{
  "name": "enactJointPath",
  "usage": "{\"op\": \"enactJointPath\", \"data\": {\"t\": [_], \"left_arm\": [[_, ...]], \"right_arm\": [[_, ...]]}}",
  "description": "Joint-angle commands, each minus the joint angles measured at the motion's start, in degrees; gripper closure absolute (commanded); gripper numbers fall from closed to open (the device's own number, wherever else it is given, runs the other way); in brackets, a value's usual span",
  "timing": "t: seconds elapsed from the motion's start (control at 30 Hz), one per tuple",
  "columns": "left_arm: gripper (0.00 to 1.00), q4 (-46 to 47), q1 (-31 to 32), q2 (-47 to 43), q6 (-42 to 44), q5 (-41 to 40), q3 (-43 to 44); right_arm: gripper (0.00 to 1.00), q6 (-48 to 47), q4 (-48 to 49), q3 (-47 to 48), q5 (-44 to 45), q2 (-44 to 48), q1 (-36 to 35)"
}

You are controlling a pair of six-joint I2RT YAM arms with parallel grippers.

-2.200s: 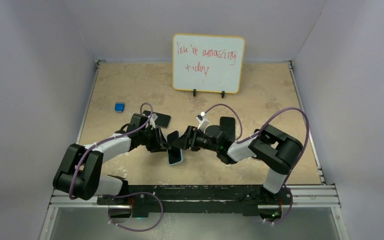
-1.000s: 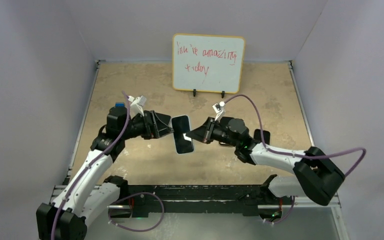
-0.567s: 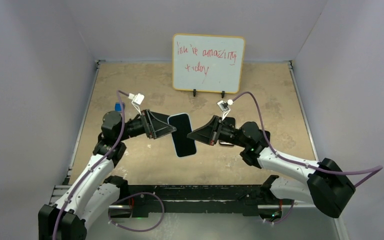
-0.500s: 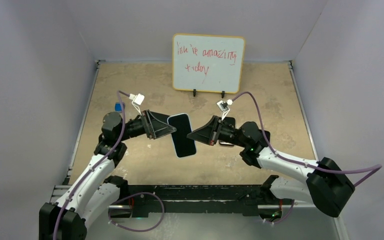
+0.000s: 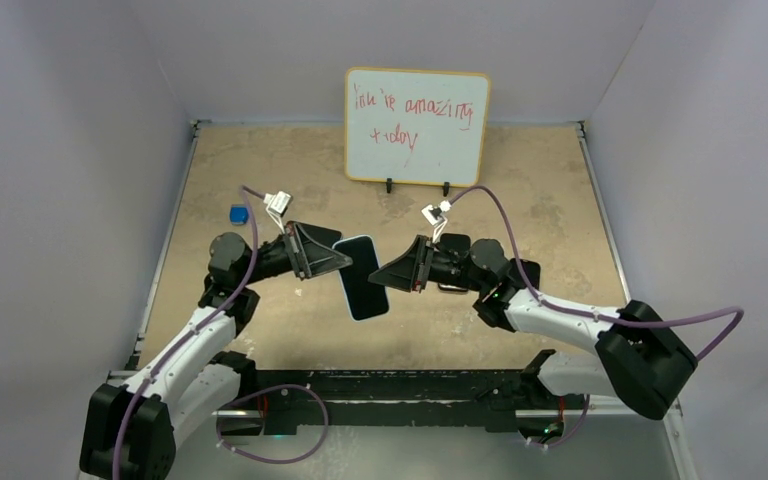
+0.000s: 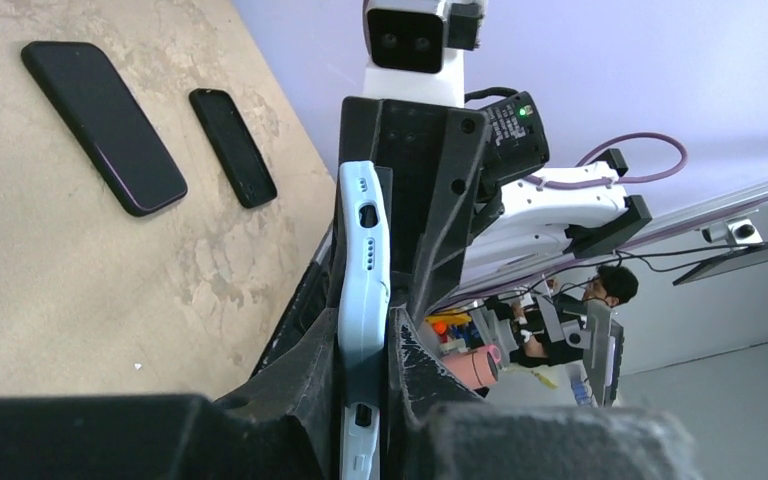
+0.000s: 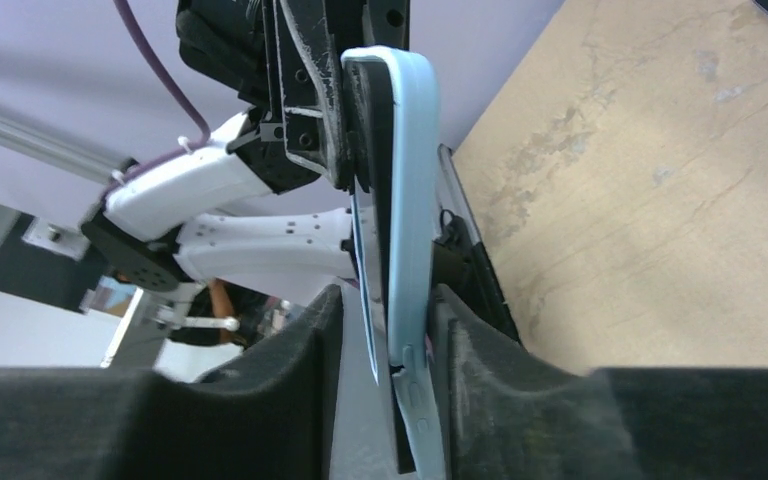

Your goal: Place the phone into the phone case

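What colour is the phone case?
Light blue; the phone case shows best in the right wrist view.

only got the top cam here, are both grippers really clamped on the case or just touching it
observer: left wrist shows the left gripper shut on the phone case, its cutout edge facing the lens
operator: and the right
observer: right wrist shows the right gripper partly open around it, one finger on each side
operator: anything hidden by my right arm
observer: left wrist shows a near dark phone and a far dark phone flat on the table, apart
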State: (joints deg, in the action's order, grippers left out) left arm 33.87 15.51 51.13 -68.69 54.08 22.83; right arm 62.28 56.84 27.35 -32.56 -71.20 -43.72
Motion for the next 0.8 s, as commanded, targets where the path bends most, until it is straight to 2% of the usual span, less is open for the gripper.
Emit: {"op": "enactJointPath", "data": {"t": [0.0,0.07,0.17,0.23,0.33,0.43,0.53,0.67,0.77], "left_arm": [[1.0,9.4,0.1,0.4,-3.2,0.4,-1.3],[1.0,10.1,0.0,0.5,-3.1,-0.1,-1.1],[1.0,11.3,0.0,0.7,-2.6,-1.1,-0.4],[1.0,12.8,0.0,1.0,-2.5,-1.9,-0.2],[1.0,14.9,0.0,1.5,-2.5,-2.7,0.1],[1.0,15.5,0.0,2.3,-2.0,-3.0,0.5],[1.0,16.7,0.0,2.9,-2.4,-3.5,0.5],[1.0,16.6,0.0,3.3,-1.6,-3.9,0.6],[1.0,15.3,0.0,3.4,-0.4,-4.4,0.7]], "right_arm": [[0.5,-0.4,2.6,2.6,-1.1,0.9,-0.2],[0.33,-0.7,1.6,1.4,-1.4,1.3,-0.2],[0.19,-2.0,-1.7,0.0,-1.5,2.1,-0.3],[0.13,-2.8,-3.4,-0.6,-2.0,2.0,-0.4],[0.09,-3.3,-4.6,-1.2,-2.7,1.8,-0.5],[0.11,-3.0,-4.4,-1.2,-3.1,1.7,-0.5],[0.17,-3.0,-4.2,-0.5,-4.1,0.7,-1.0],[0.35,-2.0,-2.4,-0.7,-4.4,-0.3,-1.4],[0.43,-0.7,-1.3,-1.0,-4.8,-0.8,-1.4]]}}
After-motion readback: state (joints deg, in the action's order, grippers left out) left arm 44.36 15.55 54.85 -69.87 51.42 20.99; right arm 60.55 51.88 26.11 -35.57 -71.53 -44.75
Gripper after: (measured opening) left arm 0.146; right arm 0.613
